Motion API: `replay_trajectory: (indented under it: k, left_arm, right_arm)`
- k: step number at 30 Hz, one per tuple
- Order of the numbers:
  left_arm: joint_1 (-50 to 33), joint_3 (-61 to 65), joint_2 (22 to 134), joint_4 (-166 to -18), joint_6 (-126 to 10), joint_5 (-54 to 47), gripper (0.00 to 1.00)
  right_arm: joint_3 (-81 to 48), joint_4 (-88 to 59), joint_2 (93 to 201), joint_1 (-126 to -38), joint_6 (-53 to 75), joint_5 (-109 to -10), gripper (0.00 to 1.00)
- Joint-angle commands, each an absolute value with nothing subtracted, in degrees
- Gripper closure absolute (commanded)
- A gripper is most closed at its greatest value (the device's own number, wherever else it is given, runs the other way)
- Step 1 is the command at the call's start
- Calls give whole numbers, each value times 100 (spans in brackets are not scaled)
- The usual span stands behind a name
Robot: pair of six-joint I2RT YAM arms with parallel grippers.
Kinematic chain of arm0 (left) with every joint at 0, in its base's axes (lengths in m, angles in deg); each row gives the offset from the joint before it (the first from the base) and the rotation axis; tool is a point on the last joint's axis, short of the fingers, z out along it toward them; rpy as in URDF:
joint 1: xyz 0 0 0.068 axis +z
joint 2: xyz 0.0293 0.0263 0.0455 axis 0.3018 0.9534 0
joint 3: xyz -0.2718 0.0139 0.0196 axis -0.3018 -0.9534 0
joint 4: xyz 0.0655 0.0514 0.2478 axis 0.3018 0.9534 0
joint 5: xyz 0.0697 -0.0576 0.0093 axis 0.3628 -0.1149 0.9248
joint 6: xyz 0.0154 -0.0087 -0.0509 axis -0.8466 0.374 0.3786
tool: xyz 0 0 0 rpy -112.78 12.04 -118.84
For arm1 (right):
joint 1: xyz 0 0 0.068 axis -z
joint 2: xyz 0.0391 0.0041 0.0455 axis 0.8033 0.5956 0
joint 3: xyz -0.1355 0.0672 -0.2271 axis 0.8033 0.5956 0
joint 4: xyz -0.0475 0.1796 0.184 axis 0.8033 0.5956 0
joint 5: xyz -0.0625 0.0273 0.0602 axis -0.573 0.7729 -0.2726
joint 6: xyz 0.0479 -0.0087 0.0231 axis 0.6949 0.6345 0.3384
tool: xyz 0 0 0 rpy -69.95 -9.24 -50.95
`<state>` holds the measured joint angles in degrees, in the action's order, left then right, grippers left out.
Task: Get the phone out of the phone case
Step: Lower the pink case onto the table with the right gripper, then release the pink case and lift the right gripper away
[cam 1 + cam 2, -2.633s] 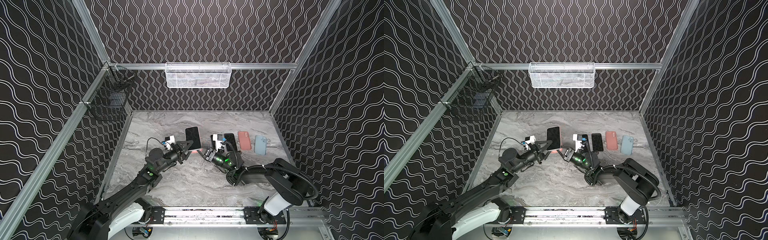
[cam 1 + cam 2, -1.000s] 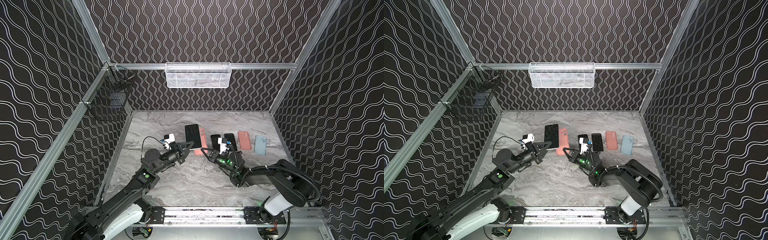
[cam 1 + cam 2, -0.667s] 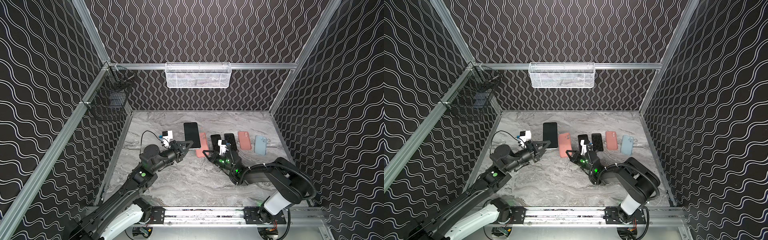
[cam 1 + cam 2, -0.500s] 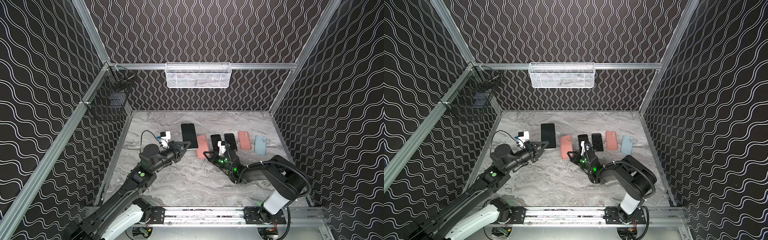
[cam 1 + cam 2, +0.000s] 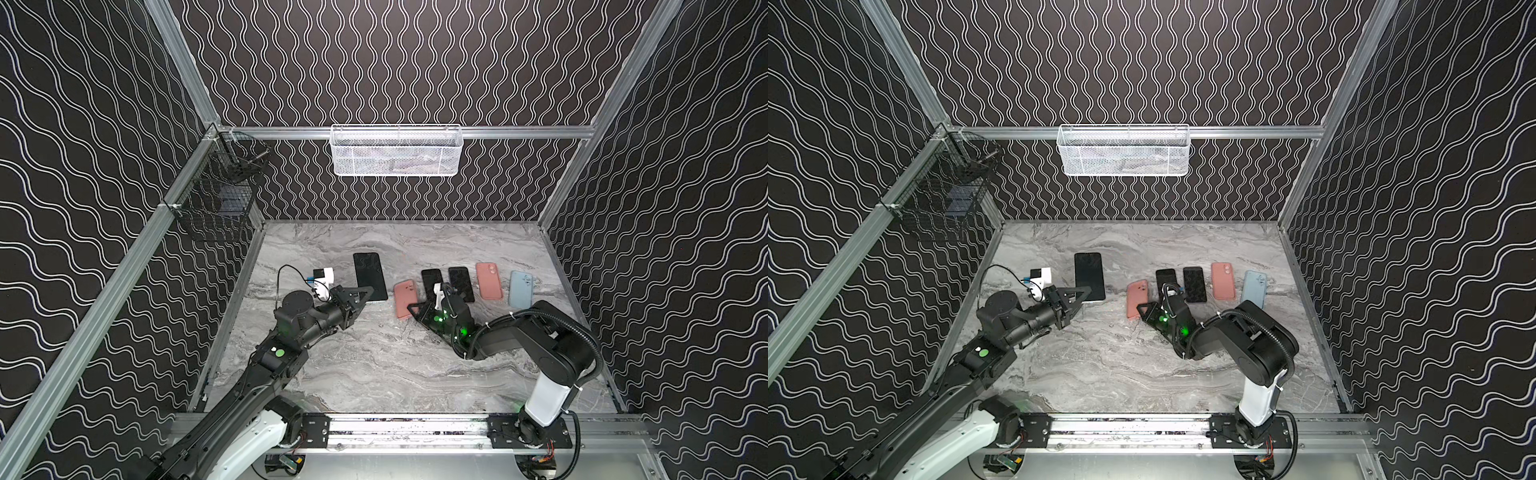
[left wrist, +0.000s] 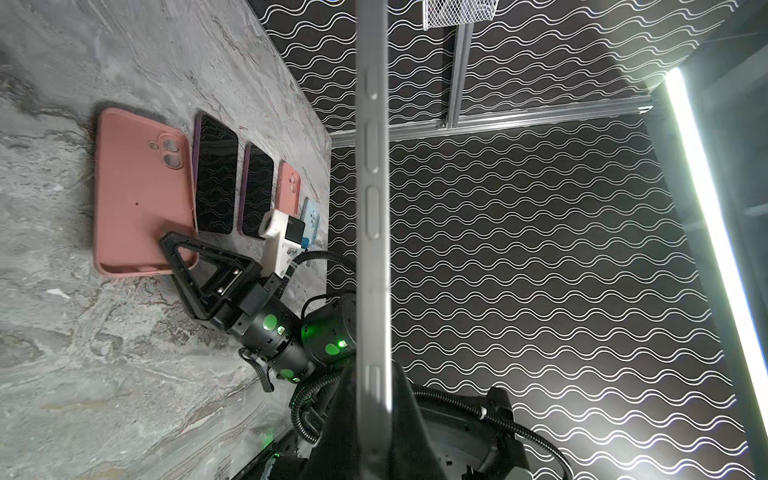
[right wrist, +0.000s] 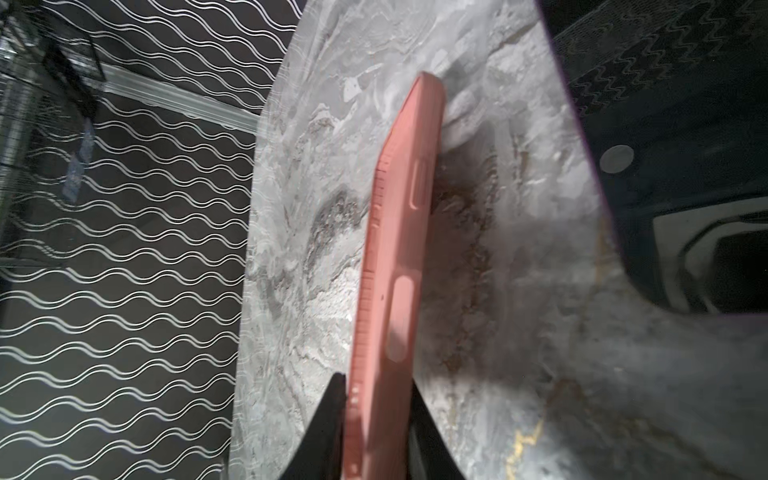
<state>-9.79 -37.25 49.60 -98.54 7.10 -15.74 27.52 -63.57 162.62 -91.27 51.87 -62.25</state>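
Progress: nearly done | black glass-fronted phone [image 5: 370, 276] is out, bare, pinched at its near end by left gripper [image 5: 362, 292] | empty pink rubbery phone case [image 5: 404, 297] lies apart on grey marble table [image 5: 374, 365], right gripper [image 5: 417, 308] jaws flanking its end, grip unclear | left: let both go.

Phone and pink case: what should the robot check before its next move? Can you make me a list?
1. Phone out of the pink case: ok, it is bare and the two are apart.
2. Left gripper shut on the phone's near end: ok.
3. Phone resting on the table: cannot tell.
4. Pink case down on the table, open side facing up: ok.
5. Right gripper gripping the pink case: its fingers sit on either side of the near end, but tight or loose, cannot tell.
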Motion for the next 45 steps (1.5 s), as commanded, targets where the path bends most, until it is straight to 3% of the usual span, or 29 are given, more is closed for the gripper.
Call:
replay_trajectory:
  k: [1,12,21,35,45]
  left_arm:
    - [-929,-3793,4930,-10075,527,-1660,100]
    - [-837,-3900,5042,-10130,394,-1700,100]
    - [-766,-3790,5238,-9452,-418,-1395,100]
    - [-767,-4445,6270,-10847,-651,-1477,100]
    - [-768,-4639,6955,-11616,-1118,-1143,100]
  right_arm:
    - [2671,-6153,16304,-9086,5063,-6293,73]
    - [2763,-5678,16062,-9054,4985,-6678,59]
    - [2947,-5087,15511,-9054,4642,-7243,35]
    - [3883,-5029,13902,-9089,3583,-7450,28]
    - [4549,-4746,12834,-9089,3613,-7635,27]
